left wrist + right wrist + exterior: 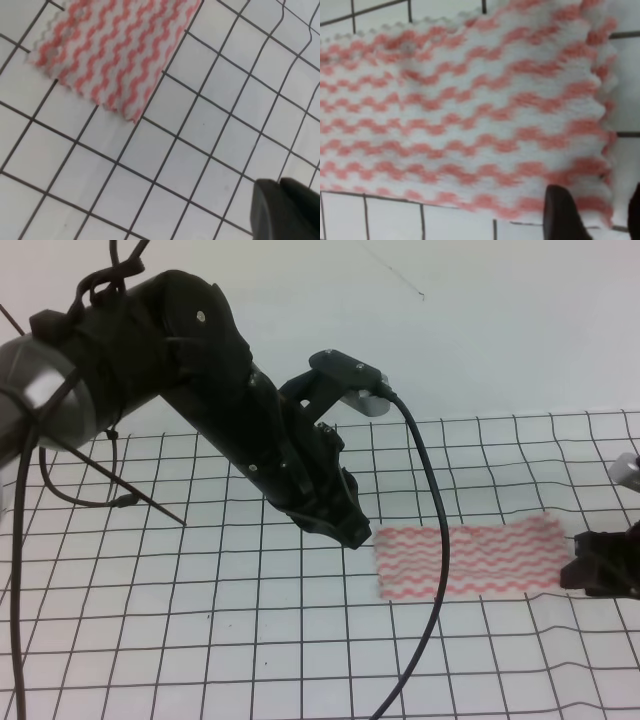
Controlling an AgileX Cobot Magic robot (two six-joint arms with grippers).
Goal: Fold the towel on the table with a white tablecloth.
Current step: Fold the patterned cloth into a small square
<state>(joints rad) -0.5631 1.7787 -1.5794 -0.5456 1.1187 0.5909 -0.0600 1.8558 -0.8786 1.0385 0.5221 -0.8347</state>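
1. Two grippers show: the left gripper [355, 530] hangs at the end of its black arm [230, 410], just beside the towel's left short edge, and the right gripper [600, 565] sits low at the towel's right end.
2. Whether the left gripper's jaws are apart or together cannot be told; only a dark corner of it shows in the left wrist view, over bare grid squares and apart from the cloth.
3. In the right wrist view, two dark fingers [562, 215] of the right gripper stand apart with the towel's scalloped corner between them; whether they touch the cloth cannot be told.
4. One towel [465, 558] lies flat on the bench [200, 640], right of centre in the exterior high view.
5. Its long axis runs left to right, tilting slightly up toward the right; the pink-red wavy stripes run along that axis.
6. One white tablecloth [150, 570] with a black grid covers the bench, rippled near the right gripper.
7. One black cable [435, 530] hangs from the left arm and crosses over the towel's left part.
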